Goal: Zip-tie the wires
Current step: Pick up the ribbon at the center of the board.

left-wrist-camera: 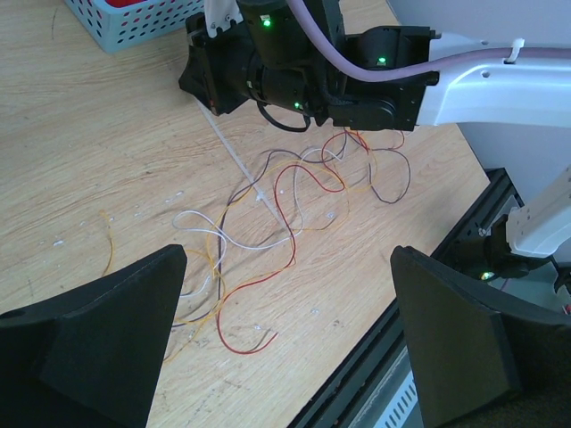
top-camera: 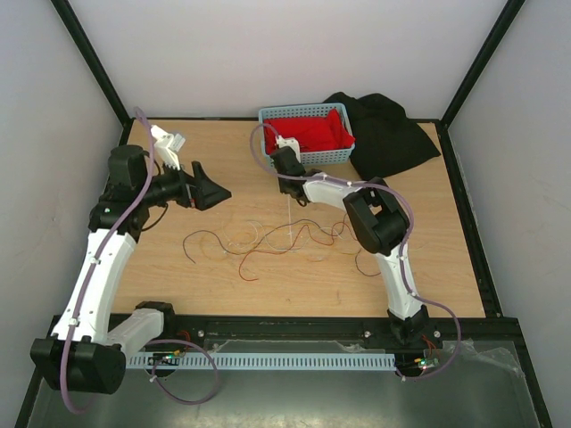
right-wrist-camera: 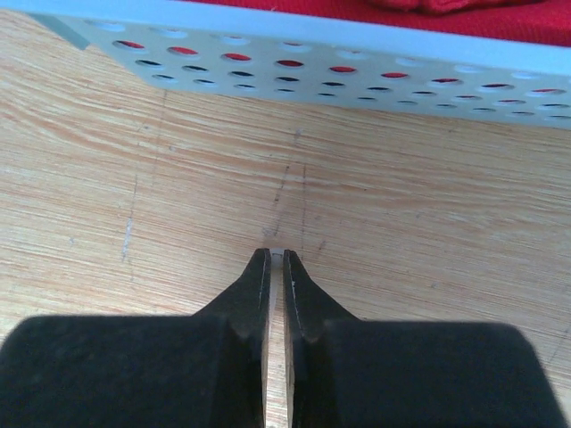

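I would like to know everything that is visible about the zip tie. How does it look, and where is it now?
The zip tie is a thin, straight, whitish strip, plastic by its look. It is not looped or closed. The right gripper holds it near one end, pinched between its two fingers, and a short tip shows beyond them. From there the strip slants down towards the table. Its free end reaches the tangle of wires and seems to rest among them.

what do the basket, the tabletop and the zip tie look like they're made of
The basket is likely moulded plastic: matte light blue, with even rows of holes in its wall. The tabletop is wood or wood-look laminate: pale, visible grain, scuffs. The zip tie is probably plastic: a whitish, thin, straight strip.
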